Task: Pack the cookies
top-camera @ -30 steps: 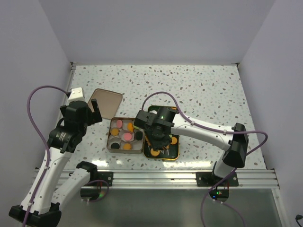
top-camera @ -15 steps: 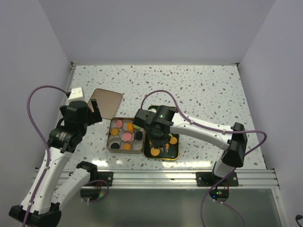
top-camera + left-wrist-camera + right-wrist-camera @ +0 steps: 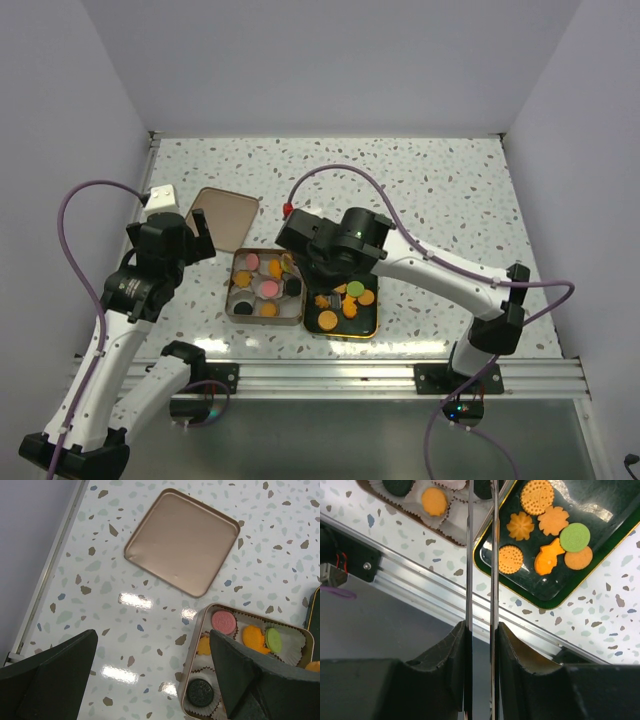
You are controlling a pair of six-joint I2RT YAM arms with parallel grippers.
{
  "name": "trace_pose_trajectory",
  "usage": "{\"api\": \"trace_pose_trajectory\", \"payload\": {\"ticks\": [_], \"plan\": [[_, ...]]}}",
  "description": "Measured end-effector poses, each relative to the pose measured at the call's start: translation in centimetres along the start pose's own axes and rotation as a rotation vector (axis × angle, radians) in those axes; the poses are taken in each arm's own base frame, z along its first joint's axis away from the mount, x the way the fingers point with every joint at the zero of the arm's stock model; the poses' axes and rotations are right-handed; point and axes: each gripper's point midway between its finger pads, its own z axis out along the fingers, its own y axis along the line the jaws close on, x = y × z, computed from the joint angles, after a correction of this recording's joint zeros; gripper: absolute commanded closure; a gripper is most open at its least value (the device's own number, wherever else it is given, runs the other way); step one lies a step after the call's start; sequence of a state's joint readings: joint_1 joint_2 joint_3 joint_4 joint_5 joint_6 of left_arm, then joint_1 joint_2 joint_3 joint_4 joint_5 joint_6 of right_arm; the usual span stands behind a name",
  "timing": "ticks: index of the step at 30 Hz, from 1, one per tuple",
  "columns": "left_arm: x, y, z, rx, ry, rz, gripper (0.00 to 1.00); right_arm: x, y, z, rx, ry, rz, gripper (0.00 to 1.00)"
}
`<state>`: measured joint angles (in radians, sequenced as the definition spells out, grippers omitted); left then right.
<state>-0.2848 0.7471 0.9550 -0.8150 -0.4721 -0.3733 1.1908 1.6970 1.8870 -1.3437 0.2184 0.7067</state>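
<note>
Cookies (image 3: 522,526) lie on a dark tray (image 3: 516,586) right of an open tin (image 3: 232,305): several orange rounds and flower shapes and one green round (image 3: 575,536). The tin's paper cups hold pink (image 3: 223,622), orange (image 3: 252,636), green (image 3: 273,640) and dark brown (image 3: 201,692) cookies. My right gripper (image 3: 297,265) hovers over the tin's right edge. Its thin blades stand almost together, and their tips leave the top of the right wrist view (image 3: 481,500), so I cannot see whether they hold anything. My left gripper (image 3: 152,632) is wide open and empty above the table, left of the tin.
The tin's lid (image 3: 182,540) lies upside down behind the tin. A white box (image 3: 162,200) sits on my left arm's wrist. The aluminium rail (image 3: 330,375) runs along the table's near edge. Walls close the left, back and right.
My right gripper has lifted off the tray and swung left and back to the tin's right edge, uncovering the tray's cookies. The left arm has not moved.
</note>
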Motion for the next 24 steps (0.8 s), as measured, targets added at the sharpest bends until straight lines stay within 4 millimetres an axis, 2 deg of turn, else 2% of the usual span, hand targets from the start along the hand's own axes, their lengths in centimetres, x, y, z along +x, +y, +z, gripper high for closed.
{"api": "trace_pose_trajectory", "payload": {"ticks": [11, 24], "plan": [[0.0, 0.0, 0.0, 0.0, 0.0, 0.0, 0.0, 3.7, 3.4, 0.3, -0.043, 0.073, -0.097, 0.79], [-0.1, -0.1, 0.1, 0.003, -0.007, -0.004, 0.0, 6.7, 2.2, 2.3, 0.019, 0.167, -0.106, 0.73]]}}
